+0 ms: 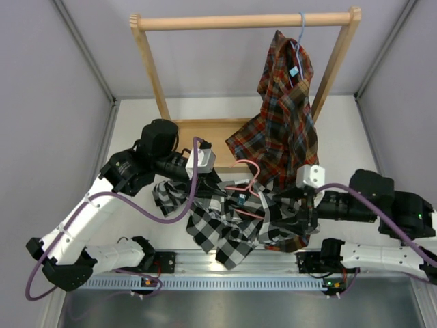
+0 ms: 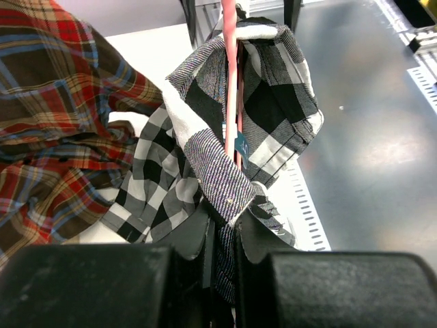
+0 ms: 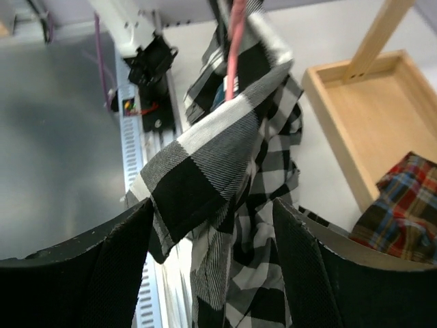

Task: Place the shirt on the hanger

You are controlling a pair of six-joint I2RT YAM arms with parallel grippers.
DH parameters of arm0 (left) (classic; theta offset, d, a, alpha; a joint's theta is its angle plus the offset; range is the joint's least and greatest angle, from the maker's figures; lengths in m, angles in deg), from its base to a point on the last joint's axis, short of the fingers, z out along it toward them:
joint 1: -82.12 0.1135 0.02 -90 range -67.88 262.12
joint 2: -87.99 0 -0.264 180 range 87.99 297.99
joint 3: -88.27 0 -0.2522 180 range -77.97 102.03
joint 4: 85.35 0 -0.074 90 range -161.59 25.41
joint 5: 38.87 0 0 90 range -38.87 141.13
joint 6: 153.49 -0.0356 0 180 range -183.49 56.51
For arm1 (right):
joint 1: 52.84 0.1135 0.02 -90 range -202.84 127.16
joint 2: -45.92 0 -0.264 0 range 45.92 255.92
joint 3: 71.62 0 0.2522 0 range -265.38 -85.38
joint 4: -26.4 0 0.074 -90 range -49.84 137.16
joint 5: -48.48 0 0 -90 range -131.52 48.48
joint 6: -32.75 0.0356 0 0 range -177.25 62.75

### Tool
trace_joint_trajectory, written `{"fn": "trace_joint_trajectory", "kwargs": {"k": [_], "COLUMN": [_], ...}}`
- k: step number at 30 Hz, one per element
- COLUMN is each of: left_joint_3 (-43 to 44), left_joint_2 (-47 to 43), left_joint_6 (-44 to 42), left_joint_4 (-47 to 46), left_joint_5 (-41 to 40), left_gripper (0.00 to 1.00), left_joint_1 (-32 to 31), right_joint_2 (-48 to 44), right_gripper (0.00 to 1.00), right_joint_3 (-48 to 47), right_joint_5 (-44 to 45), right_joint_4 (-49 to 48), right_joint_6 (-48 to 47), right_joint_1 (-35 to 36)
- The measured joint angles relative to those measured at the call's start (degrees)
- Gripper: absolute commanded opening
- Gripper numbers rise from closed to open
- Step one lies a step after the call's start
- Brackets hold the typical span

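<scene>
Shirt (image 1: 229, 239) hangs btwn arms, collar over pink hanger (image 2: 230, 82). L gripper (image 2: 222, 239) clamped on cloth; R gripper (image 3: 213, 205) jaws apart (fabric between). Close R, ease shoulder over wire w/o yanking.

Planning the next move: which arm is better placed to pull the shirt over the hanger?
Probably left: the left tool pinches the shirt by the hanger; the right tool stands open around cloth.

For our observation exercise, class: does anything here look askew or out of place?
The black-and-white check shirt is bunched in a tangle around the pink wire hanger rather than hanging neatly from it. The plaid shirt on the rail also hangs lopsided.
</scene>
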Motion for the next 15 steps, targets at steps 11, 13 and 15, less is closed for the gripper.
{"fn": "trace_joint_trajectory", "kwargs": {"k": [11, 13, 15], "left_joint_3": [0.7, 0.7, 0.7], "left_joint_2": [0.1, 0.1, 0.1], "left_joint_6": [1.5, 1.7, 1.9], "left_joint_4": [0.7, 0.8, 0.8], "left_joint_5": [2.1, 2.4, 2.9], "left_gripper": [0.0, 0.0, 0.0], "left_joint_1": [0.0, 0.0, 0.0], "right_joint_2": [2.2, 1.7, 1.2], "right_gripper": [0.63, 0.64, 0.63], "right_joint_3": [3.8, 3.8, 3.8], "right_joint_5": [-5.4, -5.4, -5.7], "right_joint_4": [-3.9, -4.6, -5.7], "right_joint_6": [-3.8, -3.9, -3.8], "right_joint_1": [0.0, 0.0, 0.0]}}
